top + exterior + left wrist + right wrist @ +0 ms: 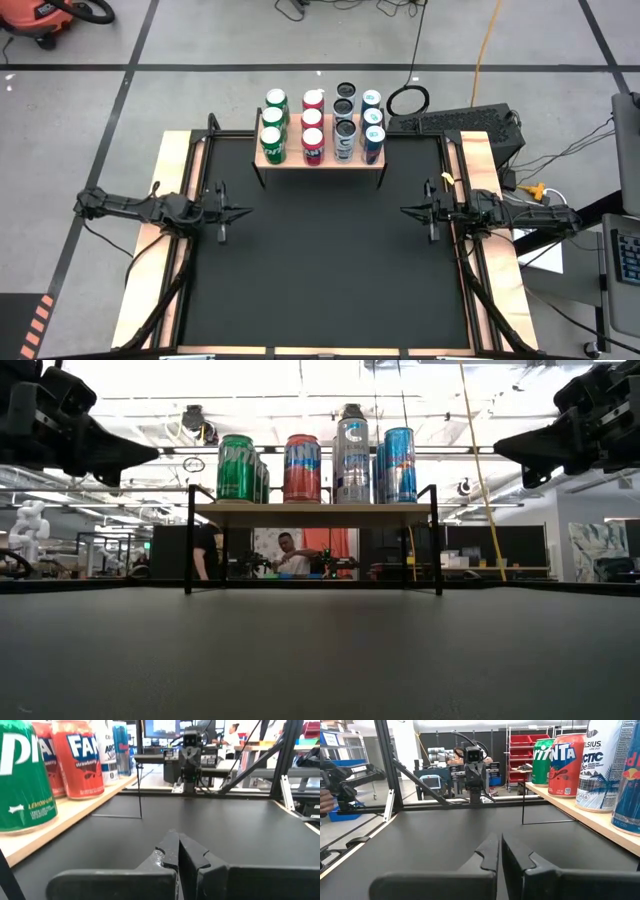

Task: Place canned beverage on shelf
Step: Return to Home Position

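The shelf [291,158] stands at the far middle of the black bench [320,270] and carries all the cans, upright and in four lines running near to far. From left to right there are green cans [272,125], red cans [313,125], tall silver cans [344,125] and blue cans [372,122], each line three deep.

Both arms are off to the sides, nearer than the shelf and well apart from it. The left end effector [243,211] hangs above the left part of the bench, its fingers pressed together on nothing. The right end effector [405,211] hangs over the right part, fingers likewise together and empty. Their tips point inward at each other across the bare middle, both raised clear of the bench top.
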Motion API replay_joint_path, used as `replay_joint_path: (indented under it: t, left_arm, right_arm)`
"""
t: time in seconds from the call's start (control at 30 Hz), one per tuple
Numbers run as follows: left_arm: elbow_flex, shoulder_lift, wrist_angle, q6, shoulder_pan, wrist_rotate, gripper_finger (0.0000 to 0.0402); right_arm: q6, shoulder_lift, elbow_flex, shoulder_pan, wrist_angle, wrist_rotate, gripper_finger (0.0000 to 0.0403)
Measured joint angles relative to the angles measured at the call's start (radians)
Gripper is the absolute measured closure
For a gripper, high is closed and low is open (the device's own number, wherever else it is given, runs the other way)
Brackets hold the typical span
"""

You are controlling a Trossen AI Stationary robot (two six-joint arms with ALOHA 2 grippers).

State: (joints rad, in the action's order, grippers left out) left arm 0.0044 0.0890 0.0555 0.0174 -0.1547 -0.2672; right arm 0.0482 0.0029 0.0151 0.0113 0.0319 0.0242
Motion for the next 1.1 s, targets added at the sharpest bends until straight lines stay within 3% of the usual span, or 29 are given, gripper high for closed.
replay_joint_path:
  t: [0.83, 1.1]
  left_arm:
    - [0.0, -0.088, -0.002, 0.029, 0.026, 0.003, 0.0402]
    - [0.0, -0.088, -0.012, -0.054, 0.041, 0.088, 0.0402]
  right_arm:
    - [0.0, 0.0, 0.0, 0.0, 0.001, 0.0, 0.0403]
    - [0.0, 0.0, 0.0, 0.0, 0.001, 0.0, 0.0403]
